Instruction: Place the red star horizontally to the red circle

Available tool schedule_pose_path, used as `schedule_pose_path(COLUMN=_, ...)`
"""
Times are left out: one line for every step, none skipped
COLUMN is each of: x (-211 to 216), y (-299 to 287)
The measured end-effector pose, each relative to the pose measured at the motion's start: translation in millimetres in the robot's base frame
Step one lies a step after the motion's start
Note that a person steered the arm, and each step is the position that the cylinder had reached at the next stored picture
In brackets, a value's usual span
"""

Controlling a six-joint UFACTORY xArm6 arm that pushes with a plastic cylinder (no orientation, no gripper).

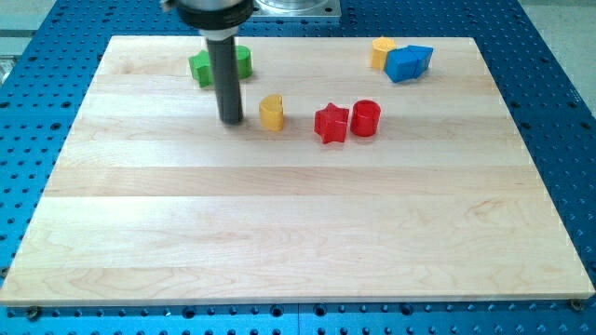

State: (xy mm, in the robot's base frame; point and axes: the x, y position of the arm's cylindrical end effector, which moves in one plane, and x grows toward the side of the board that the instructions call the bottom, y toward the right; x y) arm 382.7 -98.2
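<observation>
The red star (331, 123) lies on the wooden board, just left of the red circle (365, 118); the two nearly touch and sit at about the same height in the view. My tip (232, 121) is at the lower end of the dark rod, left of the red star and close beside a yellow block (271, 112), which lies between the tip and the star.
A green block (207, 66) lies at the view's top left, partly hidden behind the rod. A yellow block (381, 51) and a blue block (408, 62) sit together at the top right. The board (298, 233) rests on a blue perforated table.
</observation>
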Motion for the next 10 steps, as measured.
schedule_pose_path(x=17.9, y=19.5)
schedule_pose_path(x=-21.6, y=74.5)
schedule_pose_path(x=-46.4, y=127.4)
schedule_pose_path(x=-20.0, y=136.5)
schedule_pose_path(x=-21.6, y=180.5)
schedule_pose_path(x=-54.4, y=217.5)
schedule_pose_path(x=-99.6, y=217.5)
schedule_pose_path(x=-36.2, y=207.9)
schedule_pose_path(x=1.7, y=176.9)
schedule_pose_path(x=-12.6, y=150.3)
